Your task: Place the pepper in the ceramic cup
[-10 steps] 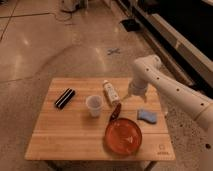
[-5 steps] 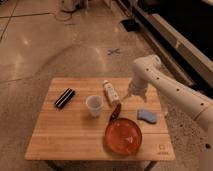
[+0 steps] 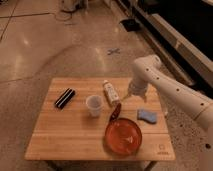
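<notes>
The dark red pepper (image 3: 116, 111) lies on the wooden table (image 3: 70, 135), between the white bottle and the orange-red plate, its lower end near the plate's rim. The pale ceramic cup (image 3: 93, 105) stands upright to the pepper's left, a short gap away. My gripper (image 3: 131, 93) hangs at the end of the white arm (image 3: 165, 87), well above the table just right of the bottle and above-right of the pepper. It holds nothing that I can see.
A white labelled bottle (image 3: 109, 92) lies beside the gripper. A large orange-red plate (image 3: 123, 136) sits at the front. A blue sponge (image 3: 147, 116) lies at the right, a black object (image 3: 64, 98) at the left.
The gripper has not moved. The objects on the table have not moved.
</notes>
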`<move>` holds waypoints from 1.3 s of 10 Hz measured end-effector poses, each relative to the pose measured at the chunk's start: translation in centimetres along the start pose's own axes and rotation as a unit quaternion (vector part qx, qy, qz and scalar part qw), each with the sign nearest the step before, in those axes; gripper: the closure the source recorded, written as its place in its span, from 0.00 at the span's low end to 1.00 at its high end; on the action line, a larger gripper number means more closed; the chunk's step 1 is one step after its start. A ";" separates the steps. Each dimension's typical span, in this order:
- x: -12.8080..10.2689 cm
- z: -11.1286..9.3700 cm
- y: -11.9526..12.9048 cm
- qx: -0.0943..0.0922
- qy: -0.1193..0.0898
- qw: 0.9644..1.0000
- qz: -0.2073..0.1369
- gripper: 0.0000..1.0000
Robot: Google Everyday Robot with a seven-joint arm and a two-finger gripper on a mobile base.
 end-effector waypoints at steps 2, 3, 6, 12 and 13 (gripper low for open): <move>0.0 0.0 0.0 -0.001 0.000 1.000 0.000 0.20; 0.1 0.3 0.0 -0.003 0.002 1.000 0.001 0.20; 0.9 3.7 -1.9 -0.012 0.002 1.000 0.008 0.20; 2.1 10.3 -4.0 -0.029 -0.011 0.999 0.037 0.20; 2.0 11.0 -4.1 -0.033 -0.013 0.999 0.039 0.21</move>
